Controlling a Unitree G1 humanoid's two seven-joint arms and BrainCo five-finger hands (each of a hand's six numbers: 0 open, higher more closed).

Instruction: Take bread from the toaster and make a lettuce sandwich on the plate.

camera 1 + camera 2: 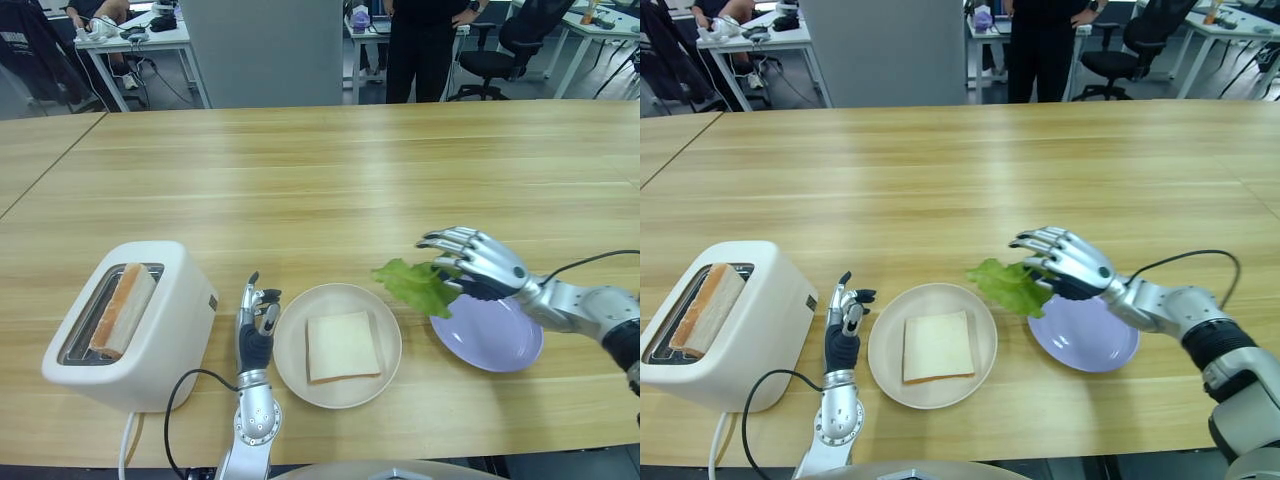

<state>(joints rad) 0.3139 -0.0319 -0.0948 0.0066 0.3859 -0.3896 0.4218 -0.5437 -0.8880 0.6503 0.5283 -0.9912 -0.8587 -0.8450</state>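
Left eye view: right hand (482,266) pinches lettuce (413,285), long axis leftward; left hand (256,328) spread.

No lettering can be read anywhere (white print on the dark garment (15,38) is too small).

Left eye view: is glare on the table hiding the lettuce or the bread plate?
Left eye view: pale sheen only on the far table, none on the lettuce in the right hand or on the cream plate; right eye view: the same, both evenly lit.
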